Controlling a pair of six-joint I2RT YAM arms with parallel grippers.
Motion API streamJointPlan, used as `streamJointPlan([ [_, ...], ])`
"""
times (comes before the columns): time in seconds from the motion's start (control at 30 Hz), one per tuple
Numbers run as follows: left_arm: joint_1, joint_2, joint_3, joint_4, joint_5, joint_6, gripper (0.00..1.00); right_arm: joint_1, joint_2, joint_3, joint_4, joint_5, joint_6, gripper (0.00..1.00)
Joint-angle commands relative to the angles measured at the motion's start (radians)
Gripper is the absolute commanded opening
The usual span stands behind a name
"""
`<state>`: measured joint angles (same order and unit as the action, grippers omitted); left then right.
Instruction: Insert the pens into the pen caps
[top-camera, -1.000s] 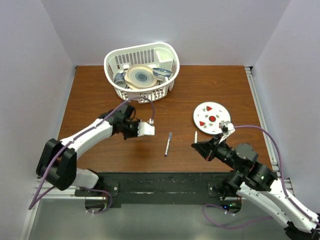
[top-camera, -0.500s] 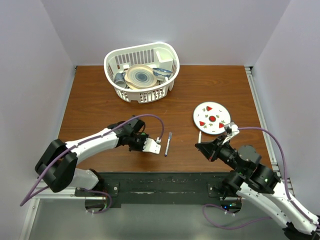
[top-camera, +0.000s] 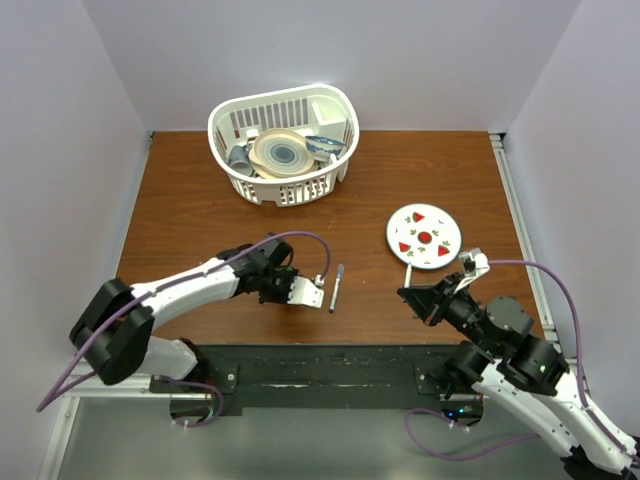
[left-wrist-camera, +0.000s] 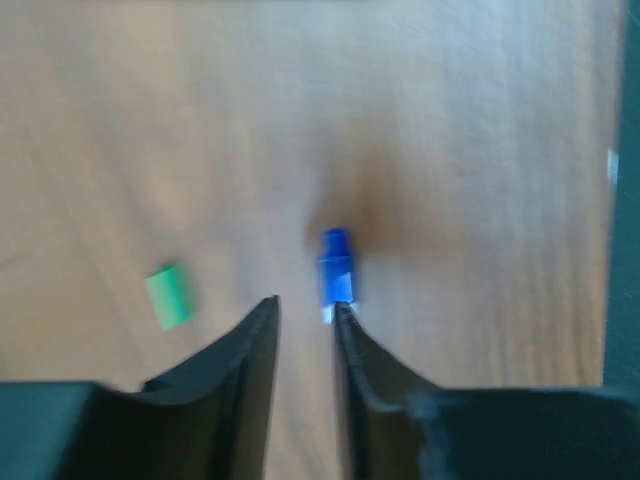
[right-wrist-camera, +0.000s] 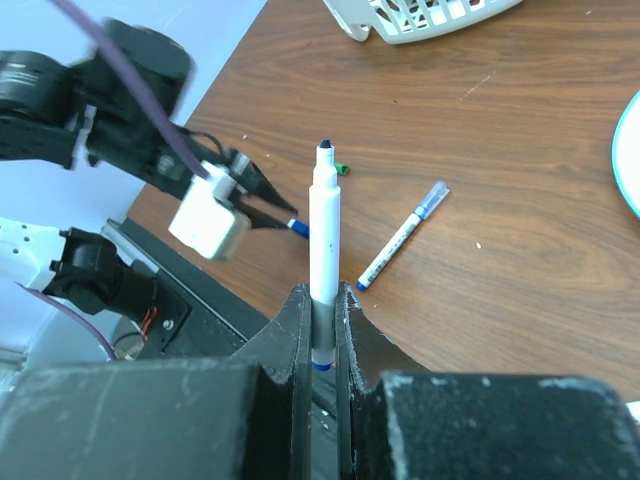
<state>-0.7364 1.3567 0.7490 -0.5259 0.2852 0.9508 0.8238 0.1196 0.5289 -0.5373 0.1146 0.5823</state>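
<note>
My right gripper (right-wrist-camera: 322, 300) is shut on a white pen (right-wrist-camera: 323, 240), which stands upright with its dark tip up; both show in the top view, the gripper (top-camera: 418, 297) and the pen (top-camera: 408, 273). A second pen (top-camera: 336, 288) lies on the table and also shows in the right wrist view (right-wrist-camera: 402, 236). My left gripper (left-wrist-camera: 305, 308) is low over the table with a narrow gap between its jaws and nothing in that gap. The blue cap (left-wrist-camera: 336, 266) lies just ahead of its right finger. The green cap (left-wrist-camera: 168, 296) lies to the left. The purple cap and the third pen are out of view.
A white basket (top-camera: 283, 95) holding dishes stands at the back. A white plate (top-camera: 424, 225) with red strawberry prints lies to the right of centre. The black rail runs along the table's near edge (top-camera: 320, 362).
My left gripper has moved a little toward the near edge and come down beside the lying pen. My right gripper has drifted slightly right with its pen.
</note>
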Motion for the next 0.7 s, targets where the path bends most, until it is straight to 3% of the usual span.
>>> streamJointPlan([
  [0.0, -0.014, -0.226, 0.116, 0.113, -0.084, -0.165, 0.41, 0.001, -0.014, 0.04, -0.023, 0.036, -0.001, 0.0],
  [0.03, -0.014, -0.263, 0.131, 0.136, -0.08, -0.187, 0.53, 0.001, -0.015, 0.039, -0.027, 0.042, -0.004, 0.0],
  [0.07, -0.014, -0.334, 0.156, 0.167, -0.086, -0.264, 0.8, 0.001, -0.017, 0.036, -0.027, 0.046, -0.002, 0.0],
  [0.1, -0.015, -0.362, 0.159, 0.216, -0.113, -0.343, 1.0, 0.001, -0.018, 0.034, -0.024, 0.046, -0.004, 0.0],
  [0.13, -0.015, -0.39, 0.159, 0.325, -0.194, -0.428, 1.0, 0.001, -0.017, 0.031, -0.024, 0.046, -0.002, 0.0],
  [0.2, -0.012, -0.438, 0.177, 0.385, -0.309, -0.671, 1.0, 0.001, -0.017, 0.026, -0.017, 0.048, 0.002, 0.0],
  [0.23, -0.012, -0.442, 0.188, 0.373, -0.44, -0.745, 1.0, 0.003, -0.018, 0.023, -0.012, 0.045, 0.002, 0.0],
  [0.33, -0.012, -0.442, 0.178, 0.391, -0.611, -0.875, 1.0, 0.003, -0.017, 0.017, 0.002, 0.042, 0.007, 0.0],
  [0.43, -0.012, -0.427, 0.184, 0.371, -0.745, -1.154, 1.0, 0.001, -0.015, 0.02, -0.003, 0.042, 0.005, 0.0],
  [0.53, -0.014, -0.416, 0.216, 0.16, -0.887, -1.71, 0.72, 0.001, -0.021, 0.022, -0.013, 0.049, 0.005, 0.0],
  [0.57, -0.012, -0.401, 0.216, 0.091, -0.874, -2.014, 0.65, 0.001, -0.024, 0.017, -0.018, 0.051, 0.004, 0.0],
  [0.67, -0.017, -0.355, 0.169, -0.052, -0.741, -2.427, 0.66, 0.001, -0.032, 0.006, -0.015, 0.059, 0.008, 0.0],
])
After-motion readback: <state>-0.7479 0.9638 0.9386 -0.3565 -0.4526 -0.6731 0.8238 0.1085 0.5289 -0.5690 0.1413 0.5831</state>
